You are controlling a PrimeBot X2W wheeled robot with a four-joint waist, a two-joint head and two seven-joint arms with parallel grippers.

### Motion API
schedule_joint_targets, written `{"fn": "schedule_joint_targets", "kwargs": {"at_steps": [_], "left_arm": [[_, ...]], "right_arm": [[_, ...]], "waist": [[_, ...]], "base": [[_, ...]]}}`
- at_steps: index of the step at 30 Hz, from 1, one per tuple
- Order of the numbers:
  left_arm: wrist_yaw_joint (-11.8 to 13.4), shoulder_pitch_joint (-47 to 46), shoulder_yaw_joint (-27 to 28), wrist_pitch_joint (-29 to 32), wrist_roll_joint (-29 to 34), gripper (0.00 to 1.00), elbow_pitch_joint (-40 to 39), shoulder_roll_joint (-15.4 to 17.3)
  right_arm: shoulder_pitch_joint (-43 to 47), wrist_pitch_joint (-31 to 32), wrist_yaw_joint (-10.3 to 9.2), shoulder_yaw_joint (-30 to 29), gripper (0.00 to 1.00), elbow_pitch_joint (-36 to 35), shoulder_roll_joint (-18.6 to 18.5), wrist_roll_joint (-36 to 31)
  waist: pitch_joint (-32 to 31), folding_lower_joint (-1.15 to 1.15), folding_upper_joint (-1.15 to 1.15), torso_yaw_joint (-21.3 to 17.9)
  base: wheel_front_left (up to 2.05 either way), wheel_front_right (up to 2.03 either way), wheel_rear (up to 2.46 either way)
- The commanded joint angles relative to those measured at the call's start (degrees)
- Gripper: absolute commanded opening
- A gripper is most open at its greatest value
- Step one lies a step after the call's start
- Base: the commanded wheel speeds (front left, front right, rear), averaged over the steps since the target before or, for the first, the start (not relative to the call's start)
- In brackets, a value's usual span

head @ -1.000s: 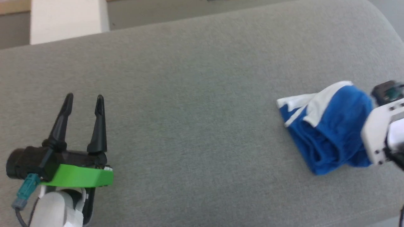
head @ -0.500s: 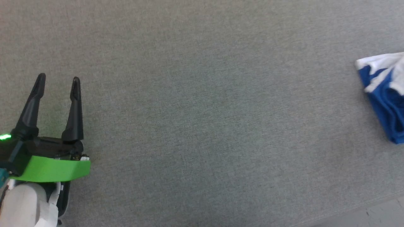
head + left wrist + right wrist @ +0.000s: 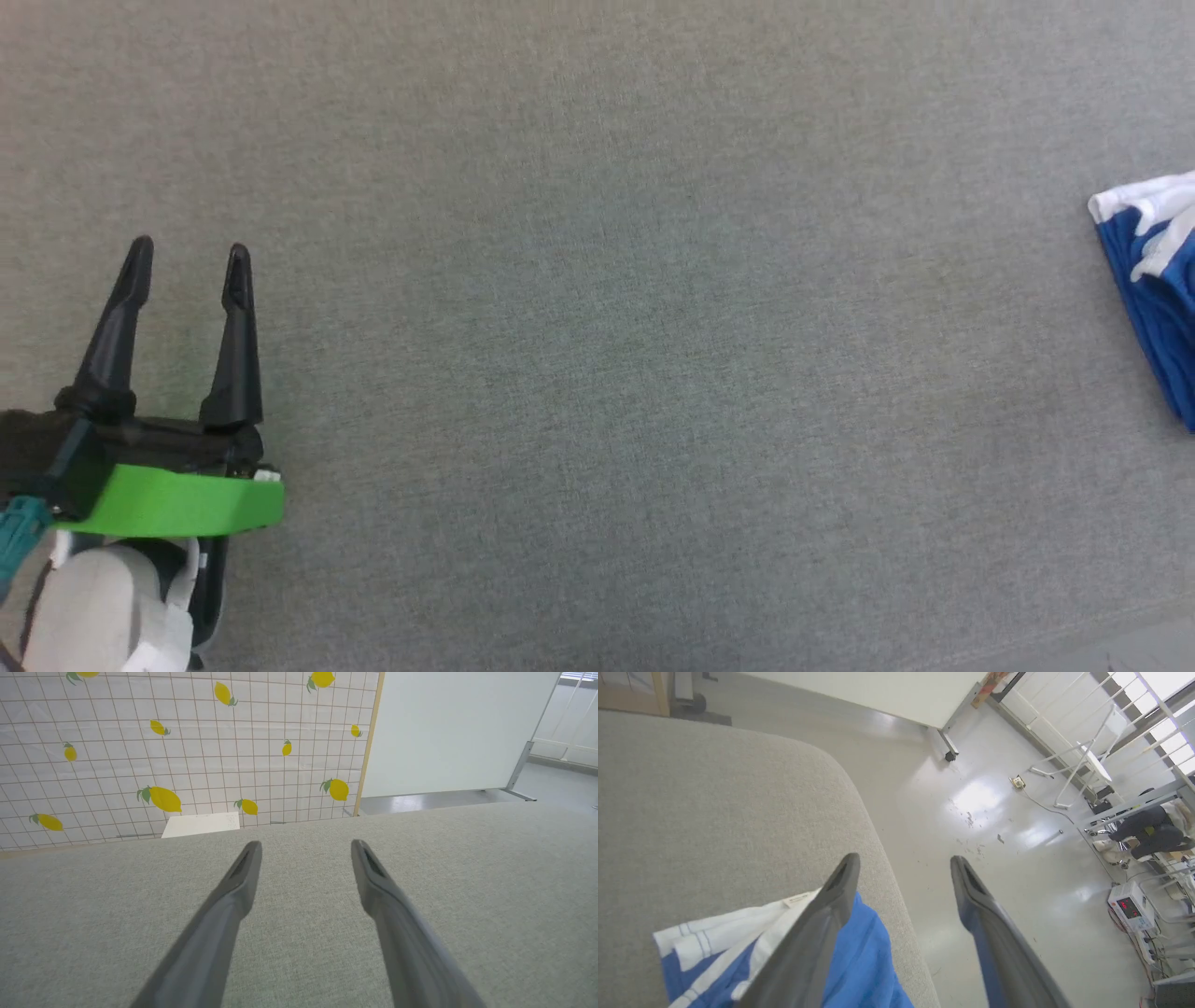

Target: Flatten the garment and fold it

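Garment (image 3: 1153, 299) loosely folded in layered bundle at right end of grey upholstered surface (image 3: 597, 327), close to rounded corner and drop to floor. Right gripper (image 3: 902, 860) well above table, jaws spread wide, holding nothing. Left gripper (image 3: 189, 250) well apart to left over bare fabric, jaws likewise parted, empty. Cloth looks soft, light, limp: likely to sag and drag, not hold shape. Best hold probably white band (image 3: 738, 924) near label (image 3: 796, 899), firmer edge; second pinch on far blue side, then pull apart to spread flat.
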Motion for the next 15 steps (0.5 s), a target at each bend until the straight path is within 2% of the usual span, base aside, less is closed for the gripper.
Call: {"fn": "schedule_joint_targets", "kwargs": {"at_steps": [1,4,7,11,15], "left_arm": [[0.52,0.16,0.1,-0.49,-0.07,1.0,0.66,-0.6],[1.98,-0.06,0.81,-0.87,-0.55,1.0,2.1,-2.73],[3.2,-0.11,1.6,-1.08,-0.78,1.0,3.03,-4.84],[4.08,0.0,2.49,-1.17,-0.12,1.0,2.98,-6.89],[4.74,0.29,3.3,-1.19,1.54,1.0,2.89,-8.39]], "right_arm": [[-1.88,-2.08,-0.12,0.93,1.0,-1.68,0.24,1.88],[-2.89,-6.83,-0.12,3.7,1.0,-5.86,1.6,5.7],[-1.61,-10.87,-0.12,7.15,1.0,-9.48,4.49,9.22],[1.67,-17.28,-0.12,10.81,1.0,-13.81,10.94,11.83],[5.92,-22.63,-0.12,13.7,1.0,-16.58,19.71,11.34]], "waist": [[-4.18,-0.01,-0.01,1.06],[-7.71,-0.01,-0.01,2.27],[-10.93,-0.01,-0.01,3.67],[-14.4,-0.01,-0.01,5.45],[-17.47,-0.01,-0.01,7.66]], "base": [[0.0,0.0,0.0],[0.0,0.0,0.0],[0.0,0.0,0.0],[0.0,0.0,0.0],[0.0,0.0,0.0]]}}
